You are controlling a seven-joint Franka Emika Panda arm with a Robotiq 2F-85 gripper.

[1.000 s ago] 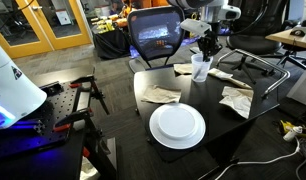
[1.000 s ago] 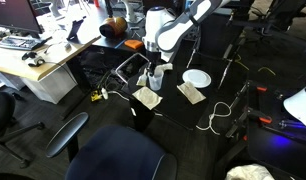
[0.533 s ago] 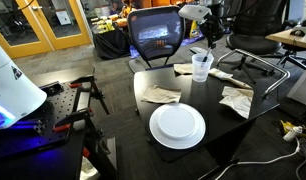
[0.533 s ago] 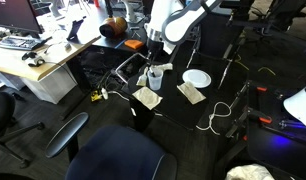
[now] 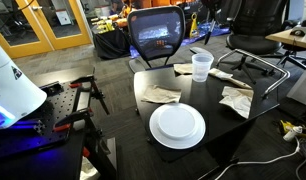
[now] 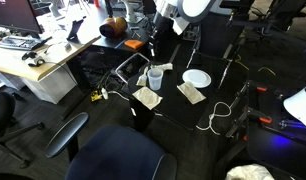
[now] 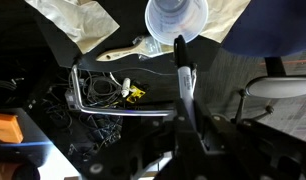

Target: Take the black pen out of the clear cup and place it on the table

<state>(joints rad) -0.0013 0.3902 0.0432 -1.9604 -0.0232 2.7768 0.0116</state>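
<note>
The clear cup [image 5: 201, 66] stands upright at the far side of the glossy black table [image 5: 198, 100]; it also shows in the other exterior view [image 6: 154, 77] and at the top of the wrist view [image 7: 176, 18]. My gripper [image 7: 183, 88] is shut on the black pen [image 7: 179, 55], whose free end points toward the cup mouth. The pen is clear of the cup. In an exterior view my gripper [image 6: 158, 28] is well above the cup. In the exterior views the pen is a thin dark stick below my gripper.
A round white plate [image 5: 177, 124] lies near the table's front. Crumpled paper napkins [image 5: 161, 95] [image 5: 236, 100] lie around the cup. A black mesh chair [image 5: 155, 35] stands behind the table. A wooden desk [image 6: 33, 62] stands beside it.
My gripper has risen straight up from the cup mouth to near the top of both exterior views, taking the pen out. The cup has stayed in place.
</note>
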